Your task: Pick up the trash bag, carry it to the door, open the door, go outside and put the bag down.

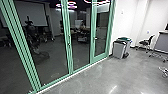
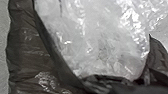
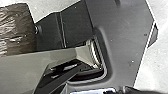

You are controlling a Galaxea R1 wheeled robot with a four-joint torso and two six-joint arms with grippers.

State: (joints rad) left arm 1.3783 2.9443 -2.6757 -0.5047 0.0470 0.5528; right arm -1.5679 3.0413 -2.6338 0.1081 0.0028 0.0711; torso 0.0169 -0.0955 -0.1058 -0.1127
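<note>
Green-framed glass doors [image 1: 68, 42] span the left and middle of the head view, with handles on the middle frame and on the right-hand door; they look closed. The dark trash bag [image 2: 27, 50] shows large and close in the left wrist view, with whitish, shiny plastic [image 2: 100, 37] beside its dark edge. Part of the brown-black bag [image 3: 16, 30] also appears in the right wrist view, beyond the robot's own dark plate. What holds the bag is hidden, and how either gripper stands cannot be told.
Grey bins [image 1: 120, 50] stand against the white wall just right of the doors. Farther right are a black chair [image 1: 146, 42] and a desk [image 1: 161, 41]. Smooth concrete floor [image 1: 112, 77] runs along the glass. Dim furniture shows behind the panes.
</note>
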